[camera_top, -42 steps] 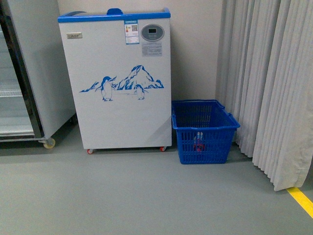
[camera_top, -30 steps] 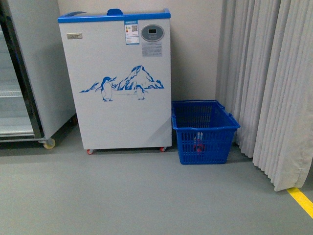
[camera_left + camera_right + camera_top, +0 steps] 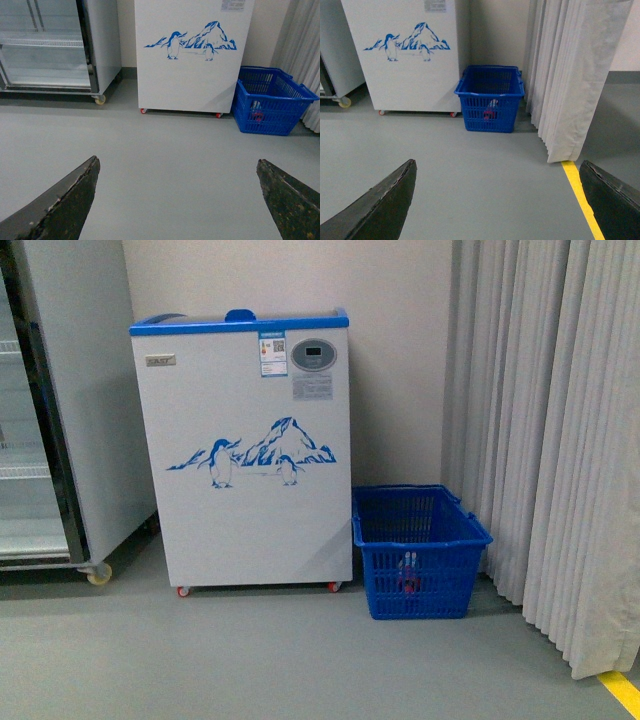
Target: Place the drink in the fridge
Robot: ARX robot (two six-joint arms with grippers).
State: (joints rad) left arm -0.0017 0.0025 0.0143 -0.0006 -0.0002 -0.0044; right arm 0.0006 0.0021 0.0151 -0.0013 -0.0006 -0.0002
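A: What is the room like?

B: A smooth grey floor (image 3: 250,660) runs to a pale wall (image 3: 400,360). The fridge (image 3: 245,450) stands against that wall on red castors (image 3: 182,591). A tall grey cabinet (image 3: 70,410) is beside it on one side and a blue basket (image 3: 420,540) just beside it on the other. Past the basket hangs a pleated pale curtain (image 3: 560,440), with a yellow line (image 3: 622,690) on the floor at its foot.

A: And the drink?

B: The drink (image 3: 409,573) is low in the basket. It shows through the slots as bits of red and white, and I cannot tell how it lies.

A: The arms?

B: Both are well back from everything. The left gripper (image 3: 177,161) has its fingers spread wide over bare floor, with nothing between them. The right gripper (image 3: 497,162) is the same and faces the basket and curtain.
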